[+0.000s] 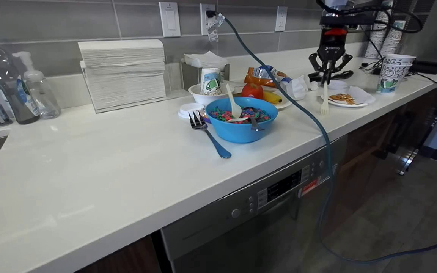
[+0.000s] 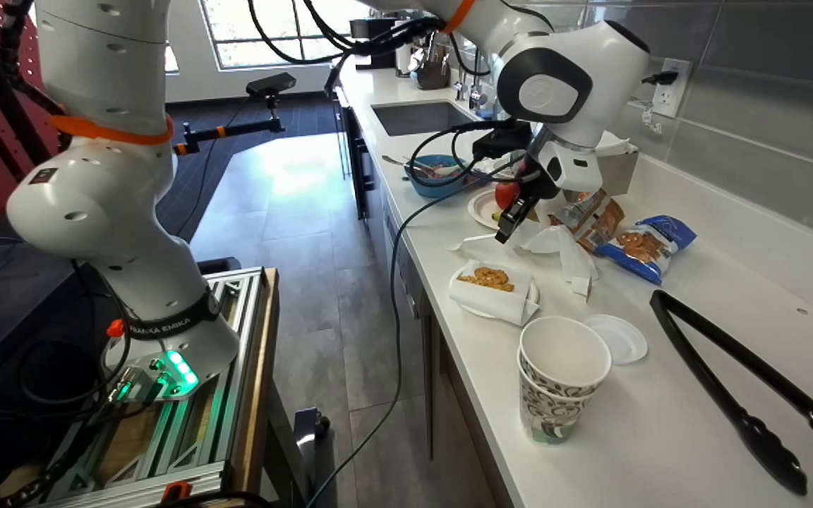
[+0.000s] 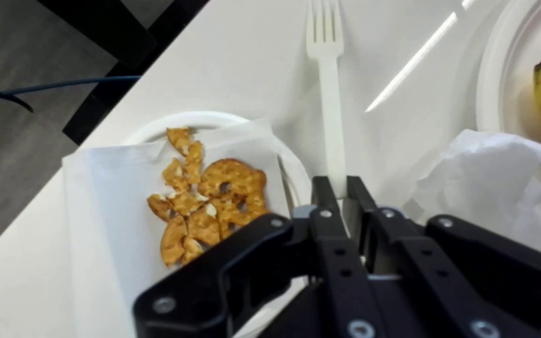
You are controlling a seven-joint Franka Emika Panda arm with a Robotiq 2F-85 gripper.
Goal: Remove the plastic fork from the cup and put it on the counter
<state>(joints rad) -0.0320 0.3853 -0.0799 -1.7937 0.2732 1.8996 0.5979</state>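
Note:
My gripper [image 1: 326, 81] is shut on the handle end of the whitish plastic fork [image 3: 330, 108]. Its fingertips [image 3: 341, 183] pinch the fork in the wrist view, with the tines pointing away. In an exterior view the fork [image 1: 324, 96] hangs from the fingers, tines low over the off-white counter [image 1: 127, 159]. I cannot tell whether the tines touch the counter. The gripper [image 2: 504, 234] is beside the pretzel plate. I cannot make out the plain whitish cup for certain. A small whitish bowl [image 1: 202, 100] stands behind the blue bowl, holding the green-printed cup [image 1: 211, 81].
The pretzel plate [image 3: 212, 117] lies beside the fork, crumpled paper [image 3: 489, 183] on its other side. The blue bowl [image 1: 241, 129], a metal fork [image 1: 211, 138], stacked printed cups [image 2: 562, 367] and black tongs [image 2: 731, 381] lie around. A cable [image 1: 298, 98] hangs over the front edge.

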